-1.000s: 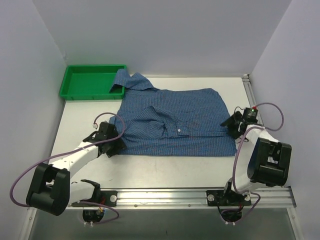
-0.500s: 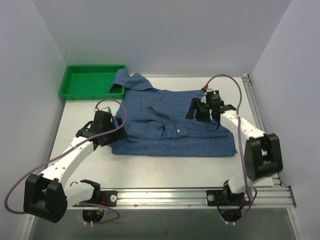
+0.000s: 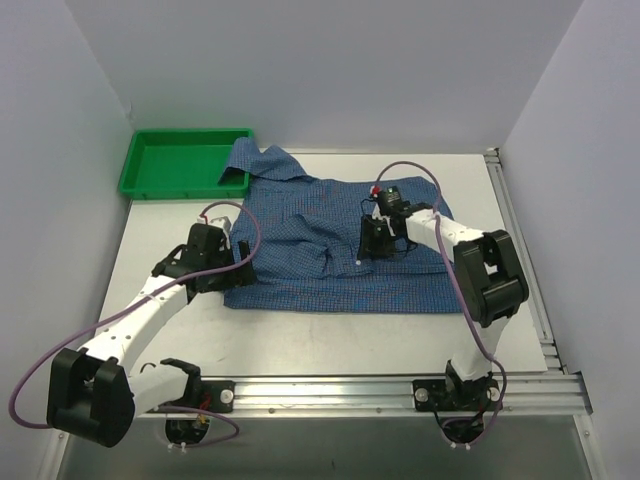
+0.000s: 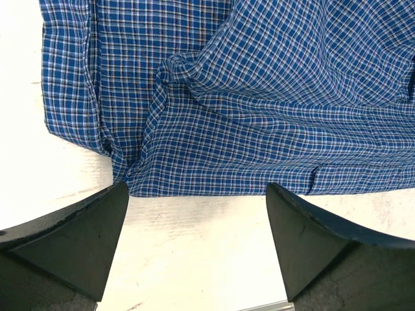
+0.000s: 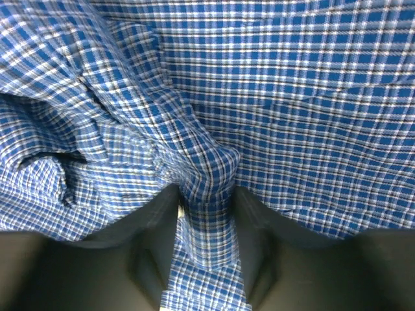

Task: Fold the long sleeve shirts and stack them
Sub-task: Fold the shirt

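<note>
**Blue checked shirt (image 3: 300, 265) part folded on the table, nothing stacked yet**

The long sleeve button-up shirt lies on the white table (image 3: 330, 335) as a rough rectangle, with one sleeve sticking out. That sleeve, at the far left, overlaps the corner of a green plastic tray (image 3: 140, 178). The right gripper (image 5: 206, 201) is clenched on a raised ridge of cloth near the shirt's middle. The left gripper (image 4: 198, 220) is spread wide and grasps nothing, at the shirt's near left edge. Folding looks about midway: the cloth is rumpled and more folds seem needed. Only one shirt is visible, so no stack exists.
</note>
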